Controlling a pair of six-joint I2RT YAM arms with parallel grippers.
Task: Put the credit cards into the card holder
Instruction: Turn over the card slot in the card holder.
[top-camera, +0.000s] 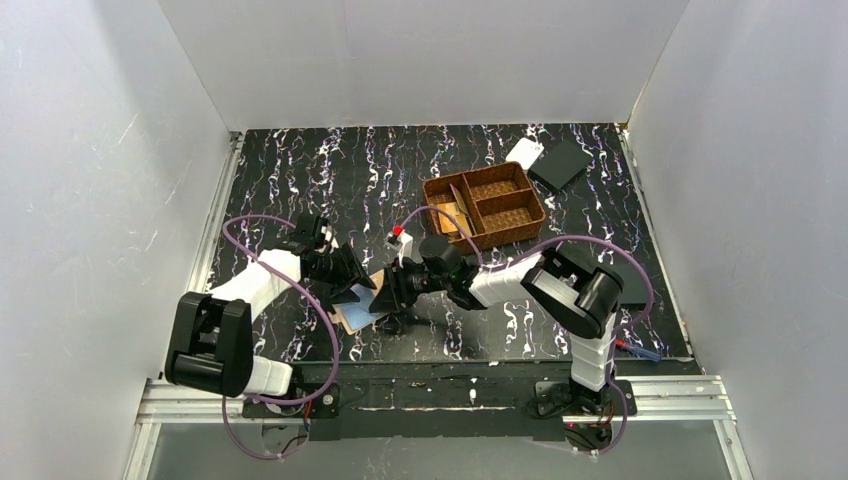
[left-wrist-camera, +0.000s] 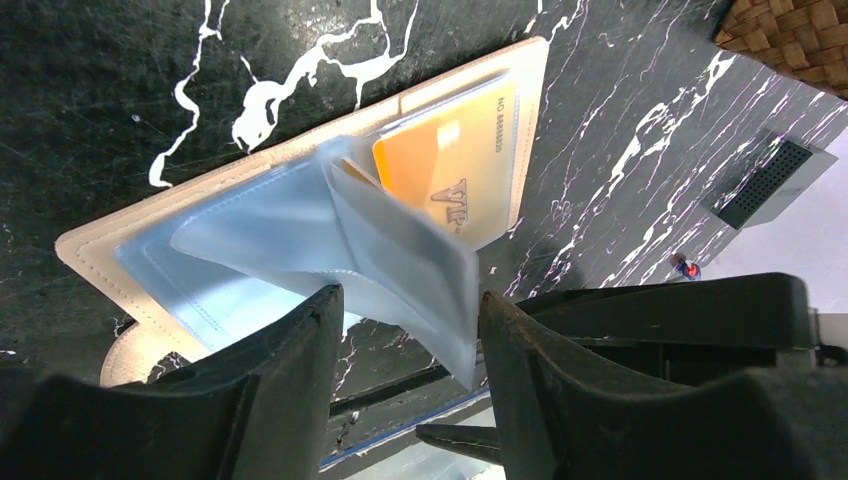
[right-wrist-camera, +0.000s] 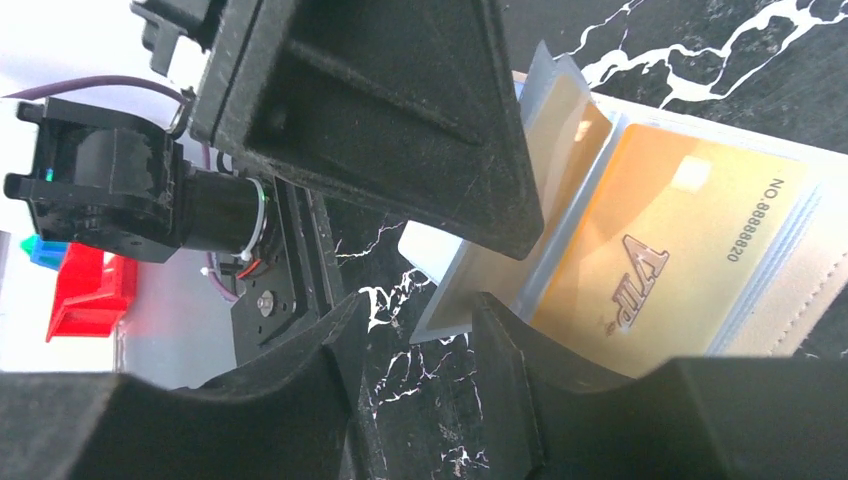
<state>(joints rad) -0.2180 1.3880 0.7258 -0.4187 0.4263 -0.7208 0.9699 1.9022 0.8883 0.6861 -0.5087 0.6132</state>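
Bright even light off white enclosure walls (top-camera: 90, 150), soft shadows on black white-veined tabletop (top-camera: 350, 170), glare patch on golden-yellow plastic card (right-wrist-camera: 670, 250), clear plastic sleeve (left-wrist-camera: 400, 260) blurred, black gripper fingers (left-wrist-camera: 270, 400) out of focus

One credit card (right-wrist-camera: 680, 250) sits in a clear sleeve (right-wrist-camera: 560, 130) of the card holder (right-wrist-camera: 800, 295), just ahead of the right gripper (right-wrist-camera: 420, 310) and off to one side of its fingertips. It bears slanted raised letters "VIP" near its middle and "NO.88888820" along one long edge. Ahead of the left gripper (left-wrist-camera: 410, 295), the same credit card (left-wrist-camera: 455, 165) shows the number again, fainter. A sleeve leaf cuts off part of its "VIP".
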